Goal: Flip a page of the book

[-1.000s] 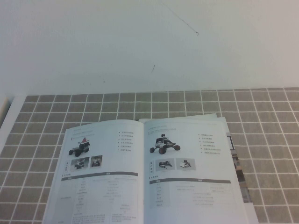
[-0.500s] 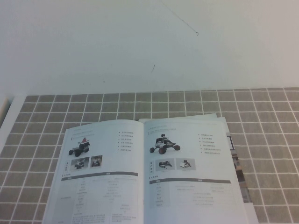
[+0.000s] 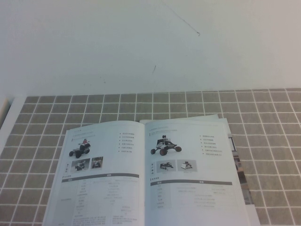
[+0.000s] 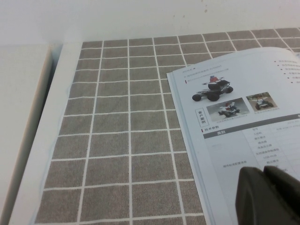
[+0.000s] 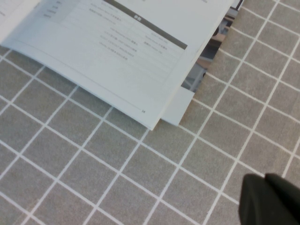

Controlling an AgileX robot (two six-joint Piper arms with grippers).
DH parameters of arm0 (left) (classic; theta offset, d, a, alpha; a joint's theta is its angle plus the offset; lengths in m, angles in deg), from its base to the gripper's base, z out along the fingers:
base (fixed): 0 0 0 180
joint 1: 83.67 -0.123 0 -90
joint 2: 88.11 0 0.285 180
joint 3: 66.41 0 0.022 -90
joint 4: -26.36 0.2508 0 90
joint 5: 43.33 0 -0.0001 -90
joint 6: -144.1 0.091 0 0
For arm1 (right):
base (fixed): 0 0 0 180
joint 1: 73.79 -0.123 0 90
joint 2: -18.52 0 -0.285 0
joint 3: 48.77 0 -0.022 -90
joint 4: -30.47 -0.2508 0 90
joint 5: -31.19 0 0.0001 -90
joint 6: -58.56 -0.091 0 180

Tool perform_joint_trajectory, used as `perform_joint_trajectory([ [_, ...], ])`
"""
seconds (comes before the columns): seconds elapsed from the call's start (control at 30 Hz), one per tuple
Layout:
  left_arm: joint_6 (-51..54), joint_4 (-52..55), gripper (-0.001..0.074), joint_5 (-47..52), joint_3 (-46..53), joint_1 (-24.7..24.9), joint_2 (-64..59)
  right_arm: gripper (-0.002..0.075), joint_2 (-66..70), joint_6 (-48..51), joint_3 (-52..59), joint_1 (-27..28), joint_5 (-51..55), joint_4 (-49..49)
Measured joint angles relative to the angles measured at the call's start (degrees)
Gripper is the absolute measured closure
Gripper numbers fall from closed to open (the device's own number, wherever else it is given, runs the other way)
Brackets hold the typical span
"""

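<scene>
A: Where's the book (image 3: 150, 172)?
B: Lying open on the tiled mat (image 3: 263, 117), 6 o'clock in the high view. Right-hand page (image 3: 190, 174) lies flat.
A: Left gripper (image 4: 269, 194)?
B: Over the left page's lower part, fingers together.
A: Right gripper (image 5: 272, 199)?
B: Above bare tiles, off the book's corner. Fingers: together.

Bare tiled counter (image 3: 263, 117) surrounds the open book (image 3: 150, 179) behind and on both sides. The left claw (image 4: 269, 194) hangs over the book's left page; the right claw (image 5: 272, 199) over bare tiles.
</scene>
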Motion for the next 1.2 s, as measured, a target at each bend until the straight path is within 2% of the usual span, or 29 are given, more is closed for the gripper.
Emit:
perform_joint_trajectory([
  [0.8,0.81,0.00,0.0738,0.04,0.00,0.09,0.00,0.0728,-1.47,0.00,0.08,0.40,0.12,0.00],
  [0.93,0.81,-0.30,0.0738,0.04,0.00,0.20,0.00,0.0728,-9.35,6.49,0.08,7.57,0.11,3.84],
  [1.07,0.78,-0.30,0.0738,0.04,0.00,0.20,0.00,0.0728,-17.97,10.95,0.12,17.03,0.11,10.19],
  [1.2,0.78,-0.30,0.0738,0.04,0.00,0.20,0.04,0.0728,-24.03,11.60,2.11,20.40,0.21,12.43],
])
